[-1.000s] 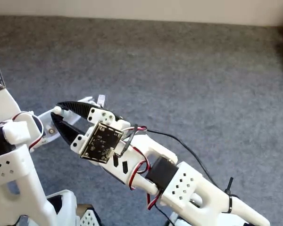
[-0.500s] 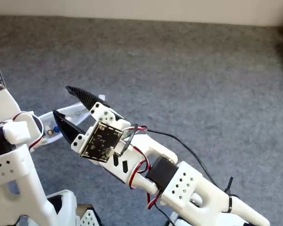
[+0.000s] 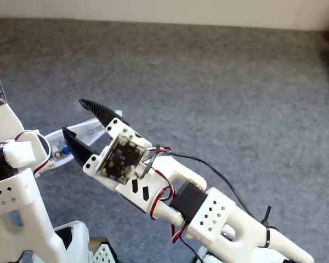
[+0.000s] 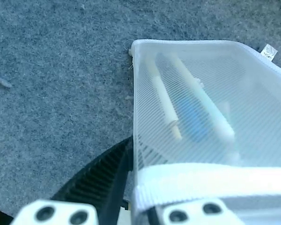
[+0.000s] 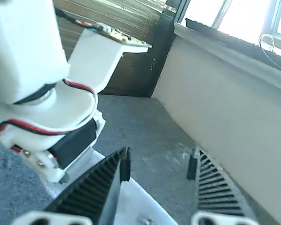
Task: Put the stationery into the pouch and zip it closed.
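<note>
My right tool [image 3: 79,127] is spread open, its jaws either side of the mesh pouch [image 4: 201,108]. My left tool [image 4: 136,164] clamps one end of the pouch over the grey worktop [image 3: 236,82]. Pens [image 4: 164,101] lie inside. As I judge it, I should pinch the zipper pull squarely and draw straight along the edge.

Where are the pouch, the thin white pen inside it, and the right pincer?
pouch [image 4: 264,110], left wrist view, bare mesh side.
thin white pen [image 4: 163,101], left wrist view, mid barrel.
right pincer [image 5: 158,163], right wrist view, between its fingertips.
</note>
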Robot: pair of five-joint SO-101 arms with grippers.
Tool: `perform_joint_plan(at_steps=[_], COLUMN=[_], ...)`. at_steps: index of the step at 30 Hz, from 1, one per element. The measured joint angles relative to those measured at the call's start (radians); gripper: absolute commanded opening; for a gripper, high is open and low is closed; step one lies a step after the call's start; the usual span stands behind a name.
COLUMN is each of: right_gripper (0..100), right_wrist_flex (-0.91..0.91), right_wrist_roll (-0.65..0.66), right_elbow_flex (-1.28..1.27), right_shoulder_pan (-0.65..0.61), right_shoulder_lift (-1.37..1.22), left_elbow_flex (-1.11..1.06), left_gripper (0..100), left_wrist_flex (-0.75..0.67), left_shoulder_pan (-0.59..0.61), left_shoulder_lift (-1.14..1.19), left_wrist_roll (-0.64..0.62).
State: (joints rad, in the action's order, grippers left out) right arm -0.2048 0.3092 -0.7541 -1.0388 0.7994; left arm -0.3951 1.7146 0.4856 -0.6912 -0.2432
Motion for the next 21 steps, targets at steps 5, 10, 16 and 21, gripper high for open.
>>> perform_joint_plan(at_steps=[5,10,16,21], right_gripper=[19.1,19.1,19.1,19.1], right_wrist_flex=[-0.213,-0.307,-0.307,-0.307], right_wrist_roll=[-0.106,-0.157,-0.164,-0.164], right_elbow_flex=[0.121,0.213,0.227,0.227], right_shoulder_pan=[0.006,0.006,0.084,0.172], right_shoulder_lift=[-0.005,-0.005,-0.005,-0.005], left_elbow_flex=[0.003,0.018,0.023,0.046], left_gripper=[1,1,1,1], left_wrist_flex=[0.0,0.0,0.0,0.0], left_shoulder_pan=[0.017,0.063,0.068,0.109], left_shoulder_lift=[0.0,0.0,0.0,0.0], left_wrist_roll=[0.0,0.0,0.0,-0.002])
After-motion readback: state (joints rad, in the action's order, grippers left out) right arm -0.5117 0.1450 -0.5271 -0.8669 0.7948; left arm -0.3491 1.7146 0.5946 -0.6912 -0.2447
